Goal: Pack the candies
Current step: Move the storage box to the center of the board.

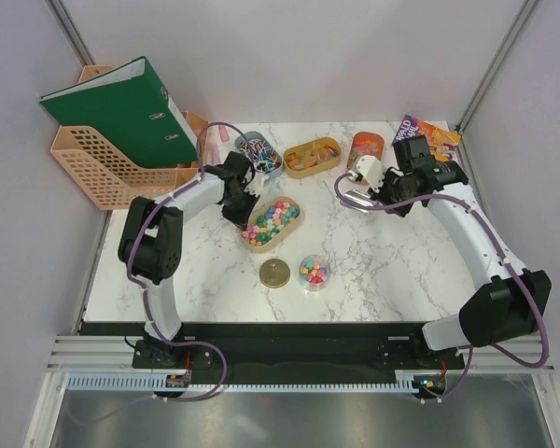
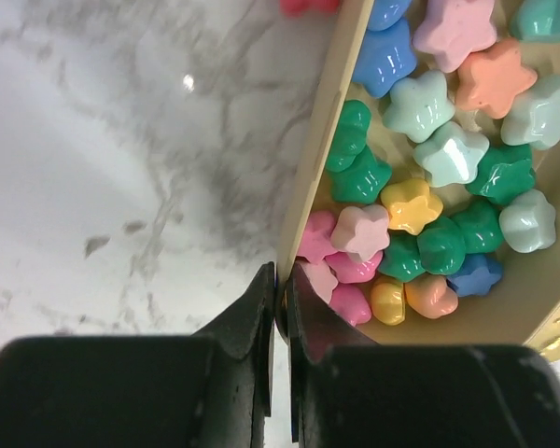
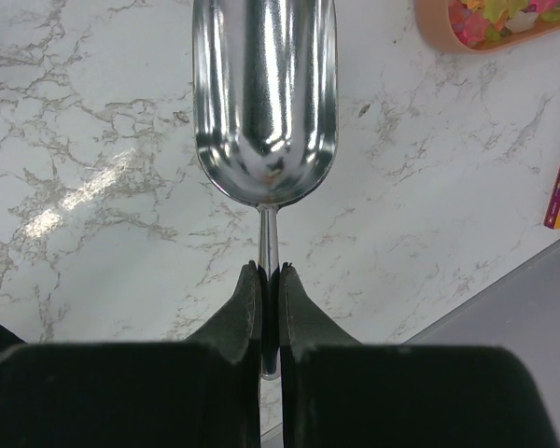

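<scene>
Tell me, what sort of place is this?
Most likely a robot test booth in a lab: plain grey walls enclose a marble-look table, two robot arms are bolted at its edge, with candies and a green binder as props.

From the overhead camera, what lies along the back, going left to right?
Peach plastic file rack holding a green binder, oval tub of wrapped candies, yellow oval tray, orange tub, colourful printed packet.
</scene>
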### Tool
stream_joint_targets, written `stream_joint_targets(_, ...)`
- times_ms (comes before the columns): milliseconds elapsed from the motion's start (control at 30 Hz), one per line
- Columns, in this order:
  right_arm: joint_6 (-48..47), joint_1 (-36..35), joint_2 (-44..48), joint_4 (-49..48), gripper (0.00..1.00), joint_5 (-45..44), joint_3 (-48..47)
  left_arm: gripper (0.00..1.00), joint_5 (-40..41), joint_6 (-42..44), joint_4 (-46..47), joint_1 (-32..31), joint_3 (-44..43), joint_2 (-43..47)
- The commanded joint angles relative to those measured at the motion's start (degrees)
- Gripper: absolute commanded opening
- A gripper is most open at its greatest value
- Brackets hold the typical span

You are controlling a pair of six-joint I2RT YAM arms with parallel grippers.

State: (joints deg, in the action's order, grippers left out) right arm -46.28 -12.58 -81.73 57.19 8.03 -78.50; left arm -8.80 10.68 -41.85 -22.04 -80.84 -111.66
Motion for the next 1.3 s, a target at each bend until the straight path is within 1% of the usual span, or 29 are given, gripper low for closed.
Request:
stream_joint_targets(0, 0.75, 0.19, -0.53, -2.43, 0.00, 2.07, 0.54, 0.04, 7.20, 2.07, 1.59, 2.53, 4.89, 4.77)
stream_joint_targets(67, 0.84, 0.19, -1.14, -2.52, 0.00, 2.34, 0.19, 0.02, 8.53, 1.81, 2.64, 3.93, 7.97, 5.57)
stream_joint_targets(100, 0.84, 0.19, -1.32, -2.52, 0.00, 2.51, 0.01, 0.02, 11.32, 1.54, 3.78, 4.29, 8.85, 6.01)
stream_joint_targets(133, 0.76, 0.27, -1.67, -2.61, 0.00, 2.69, -0.34, 0.02, 12.22, 1.37, 4.31, 4.72, 10.42, 6.88)
stream_joint_targets(267, 0.49, 0.27, -2.55, -2.87, 0.00, 3.22, -0.95, 0.02, 18.53, -1.09, 6.77, 7.09, 12.89, 9.08)
stream_joint_targets(400, 0.58, 0.19, -2.99, -3.05, 0.00, 3.74, -1.31, 0.04, 22.50, -1.01, 8.09, 9.29, 14.74, 10.32)
stream_joint_targets(433, 0.58, 0.19, -3.17, -3.05, 0.00, 3.74, -1.39, 0.08, 22.60, -0.75, 8.18, 9.82, 15.01, 10.49)
stream_joint_targets(467, 0.58, 0.19, -3.17, -3.05, 0.00, 3.83, -1.39, 0.21, 22.60, 0.99, 8.10, 10.43, 15.18, 10.93)
stream_joint_targets(533, 0.58, 0.19, -2.99, -3.14, 0.00, 3.83, -1.31, 0.30, 22.60, 2.76, 8.01, 10.35, 15.71, 11.63)
stream_joint_targets(567, 0.49, 0.19, -2.91, -3.14, 0.00, 3.83, -1.31, 0.38, 21.81, 3.90, 8.01, 10.35, 15.71, 12.51)
stream_joint_targets(633, 0.14, 0.19, -2.55, -3.22, 0.00, 3.57, -1.13, 0.44, 17.61, 4.79, 8.53, 10.27, 15.62, 16.02)
stream_joint_targets(667, 0.14, 0.19, -2.55, -3.22, 0.00, 3.40, -1.13, 0.48, 13.06, 6.10, 8.45, 10.09, 15.19, 17.08)
stream_joint_targets(733, 0.14, 0.19, -2.81, -3.14, 0.00, 3.04, -1.48, 0.50, 10.75, 6.90, 8.36, 9.48, 13.08, 19.80)
stream_joint_targets(767, 0.14, 0.27, -2.82, -3.14, 0.00, 2.95, -1.66, 0.50, 8.99, 7.95, 8.10, 8.87, 11.86, 20.33)
stream_joint_targets(833, 0.31, 0.27, -2.99, -3.22, 0.00, 2.60, -2.27, 0.50, 5.12, 8.57, 6.43, 8.07, 6.15, 20.86)
stream_joint_targets(867, 0.58, 0.36, -2.99, -3.14, 0.00, 2.43, -2.45, 0.51, 1.54, 9.44, 5.90, 7.46, 3.96, 20.43)
stream_joint_targets(900, 0.75, 0.36, -3.08, -3.22, 0.00, 2.34, -2.62, 0.52, -0.15, 9.80, 5.90, 7.19, -0.33, 19.99)
stream_joint_targets(967, 1.19, 0.80, -2.99, -3.31, 0.00, 2.08, -2.80, 0.55, -4.19, 10.50, 5.90, 5.79, -4.92, 15.79)
stream_joint_targets(1000, 1.19, 1.06, -2.99, -3.40, 0.00, 2.08, -2.71, 0.55, -4.38, 10.33, 5.29, 5.17, -10.42, 13.68)
stream_joint_targets(1033, 1.28, 1.59, -2.73, -3.49, 0.00, 2.07, -2.54, 0.55, -4.73, 10.68, 4.50, 3.69, -13.61, 8.00)
stream_joint_targets(1067, 1.28, 1.85, -2.64, -3.57, 0.00, 2.07, -2.45, 0.55, -5.26, 11.03, 3.71, 2.98, -16.78, 5.42)
stream_joint_targets(1100, 1.28, 2.20, -2.47, -3.49, 0.00, 2.16, -2.36, 0.54, -5.44, 11.29, 3.27, 2.27, -22.55, 2.35)
stream_joint_targets(1133, 1.20, 2.82, -2.20, -3.49, 0.00, 2.25, -2.10, 0.52, -5.88, 12.34, 2.13, 1.05, -25.13, -2.38)
stream_joint_targets(1167, 1.19, 3.17, -2.03, -3.49, 0.00, 2.25, -2.10, 0.52, -6.84, 13.13, 1.51, 0.43, -27.68, -5.12)
stream_joint_targets(1200, 0.85, 3.35, -1.59, -3.31, 0.00, 2.16, -2.01, 0.51, -7.28, 13.66, 0.89, -0.19, -32.41, -7.24)
stream_joint_targets(1233, 0.67, 3.96, -1.41, -3.31, 0.00, 2.08, -1.83, 0.51, -7.63, 14.89, 0.54, -1.32, -34.45, -9.09)
stream_joint_targets(1267, 0.58, 4.23, -1.24, -3.14, 0.00, 1.99, -1.66, 0.51, -7.64, 15.33, 0.45, -1.95, -38.22, -12.76)
